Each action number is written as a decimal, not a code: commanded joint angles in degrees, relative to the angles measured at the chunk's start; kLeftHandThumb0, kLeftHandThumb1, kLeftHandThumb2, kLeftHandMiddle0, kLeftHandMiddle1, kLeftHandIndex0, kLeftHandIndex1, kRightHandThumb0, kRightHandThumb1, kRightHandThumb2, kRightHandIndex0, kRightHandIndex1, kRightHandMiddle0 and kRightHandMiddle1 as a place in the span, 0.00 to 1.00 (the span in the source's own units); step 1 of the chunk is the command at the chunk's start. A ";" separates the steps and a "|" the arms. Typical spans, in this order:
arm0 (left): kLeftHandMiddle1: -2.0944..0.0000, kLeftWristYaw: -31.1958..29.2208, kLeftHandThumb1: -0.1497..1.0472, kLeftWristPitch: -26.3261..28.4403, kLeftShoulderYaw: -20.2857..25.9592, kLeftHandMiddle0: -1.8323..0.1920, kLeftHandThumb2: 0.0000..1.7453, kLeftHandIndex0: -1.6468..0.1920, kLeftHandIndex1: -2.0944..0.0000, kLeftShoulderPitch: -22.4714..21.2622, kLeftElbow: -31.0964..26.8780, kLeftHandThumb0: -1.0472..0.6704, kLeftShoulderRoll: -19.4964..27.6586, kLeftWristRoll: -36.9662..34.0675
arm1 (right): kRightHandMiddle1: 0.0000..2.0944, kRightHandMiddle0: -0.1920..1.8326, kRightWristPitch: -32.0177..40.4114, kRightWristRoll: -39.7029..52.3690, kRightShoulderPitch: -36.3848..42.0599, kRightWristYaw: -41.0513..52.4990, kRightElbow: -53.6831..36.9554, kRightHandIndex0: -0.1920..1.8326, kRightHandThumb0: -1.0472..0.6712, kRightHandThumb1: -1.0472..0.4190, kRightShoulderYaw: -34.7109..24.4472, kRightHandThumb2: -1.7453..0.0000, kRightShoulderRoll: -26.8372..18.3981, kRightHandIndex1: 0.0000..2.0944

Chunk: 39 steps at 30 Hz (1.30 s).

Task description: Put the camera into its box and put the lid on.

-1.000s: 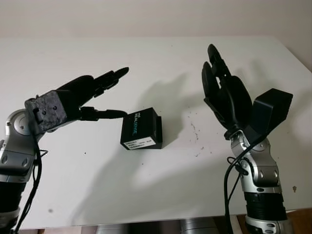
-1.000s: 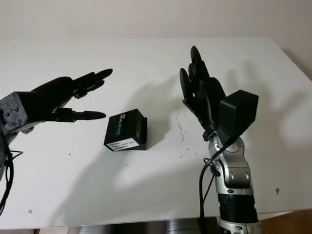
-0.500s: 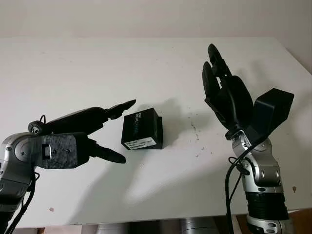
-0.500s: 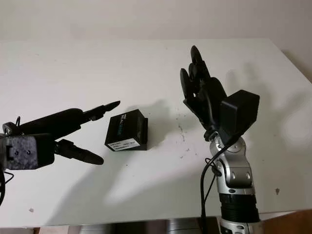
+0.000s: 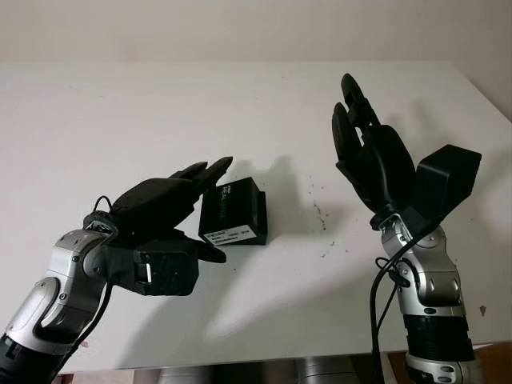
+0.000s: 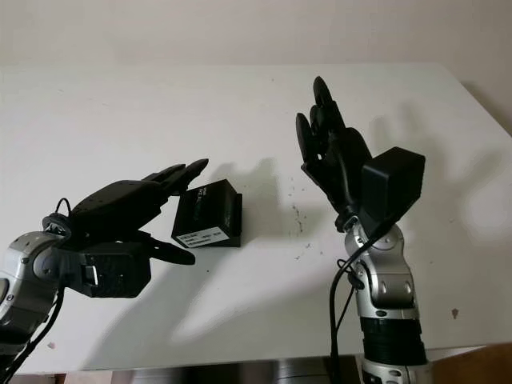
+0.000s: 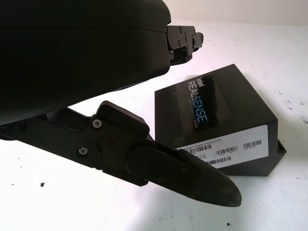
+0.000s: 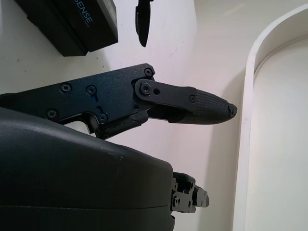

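Left robot hand beside the closed black box, right robot hand raised well apart.

The left robot hand hovers over the white worktop, holding nothing, its fingertips reaching just over the box's left edge, thumb low at the front corner; contact cannot be judged. The black box, lid on and lettered "REALSENSE" with a white label at its front, lies flat mid-worktop. The right robot hand stands upright to the right, empty, fingers unbent.
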 commanded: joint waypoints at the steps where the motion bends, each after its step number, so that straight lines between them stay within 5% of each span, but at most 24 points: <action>1: 0.97 0.61 0.96 -0.54 -0.17 0.92 0.03 0.96 0.97 -0.54 0.76 0.09 -0.45 0.27 | 0.03 0.07 -0.87 -0.32 -0.96 0.25 0.46 0.04 0.22 0.00 -0.04 0.68 -0.74 0.03; 25: 0.97 -1.48 0.94 -0.26 0.58 0.88 0.03 0.91 0.96 -1.08 4.15 0.12 -1.74 -3.74 | 0.03 0.07 -0.85 -0.38 -1.41 0.27 0.54 0.05 0.22 0.00 -0.27 0.67 -0.53 0.03; 39: 0.93 2.98 0.92 -1.72 0.92 0.78 0.03 0.81 0.92 -2.33 8.45 0.20 -5.82 -8.40 | 0.03 0.07 -0.18 0.07 -0.55 -0.06 -0.49 0.05 0.22 0.00 -0.66 0.68 -0.35 0.03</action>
